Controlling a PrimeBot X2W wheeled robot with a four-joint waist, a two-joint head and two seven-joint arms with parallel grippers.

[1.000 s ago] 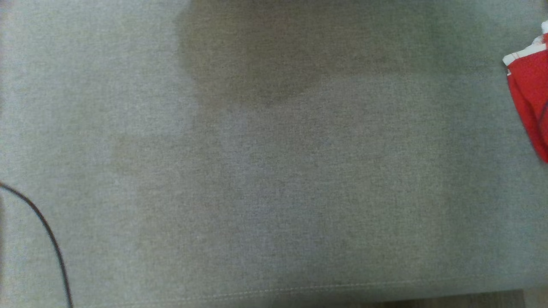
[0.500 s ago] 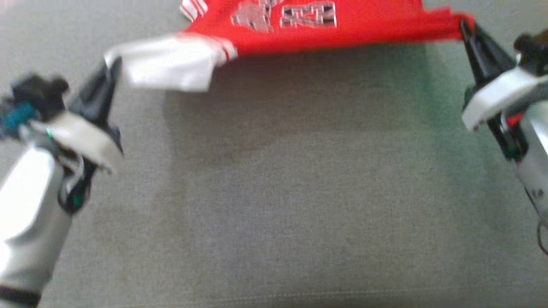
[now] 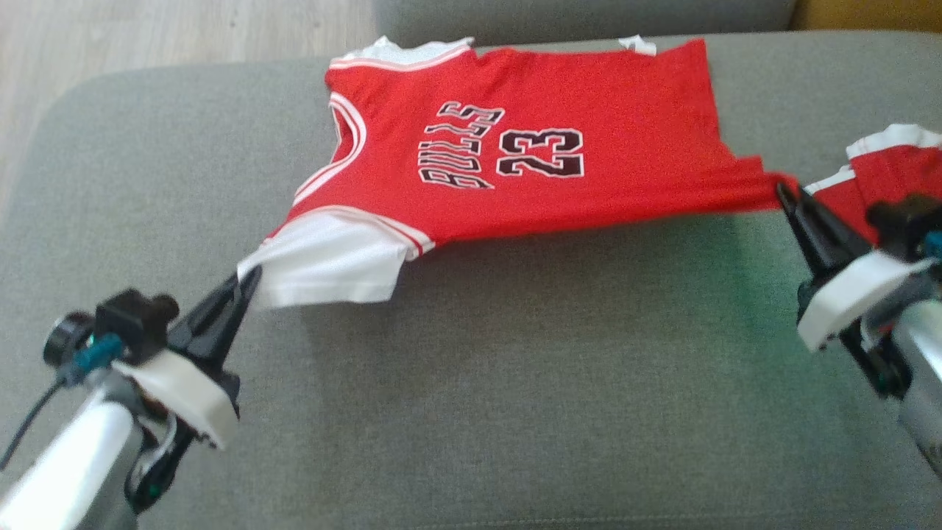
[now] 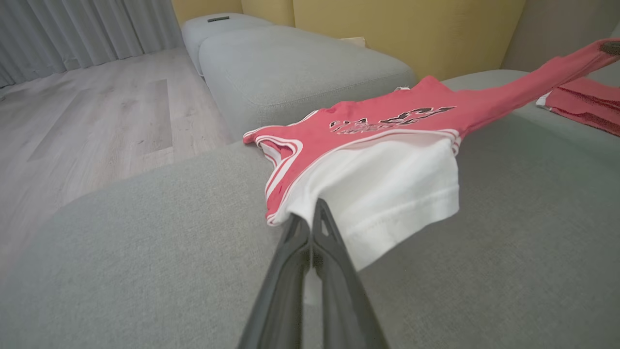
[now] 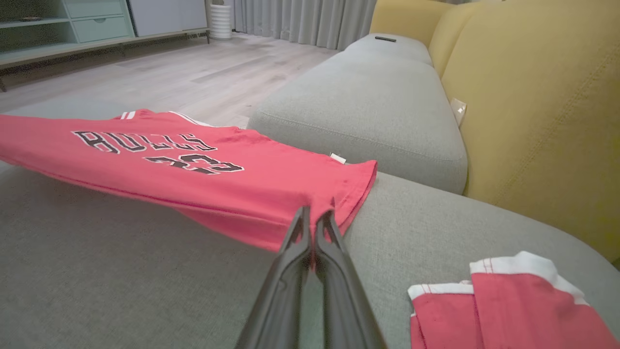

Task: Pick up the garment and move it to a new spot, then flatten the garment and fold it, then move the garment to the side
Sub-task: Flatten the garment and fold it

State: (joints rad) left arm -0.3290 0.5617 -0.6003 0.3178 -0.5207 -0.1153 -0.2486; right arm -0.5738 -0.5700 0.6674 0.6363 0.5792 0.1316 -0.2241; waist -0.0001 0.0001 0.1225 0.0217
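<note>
Holding the jersey (image 3: 530, 147) stretched between both arms over the grey sofa (image 3: 515, 405). The left end effector (image 3: 249, 280) is pinched shut on the white sleeve corner, and the right end effector (image 3: 784, 193) is pinched on the red hem corner. Its long axis runs straight between them, far edge on the cushion, near edge lifted. The print reads "BULLS 23", sideways to me. Guessing it gets laid flat next. A folded red piece (image 3: 890, 165) sits just beside the right arm.
</note>
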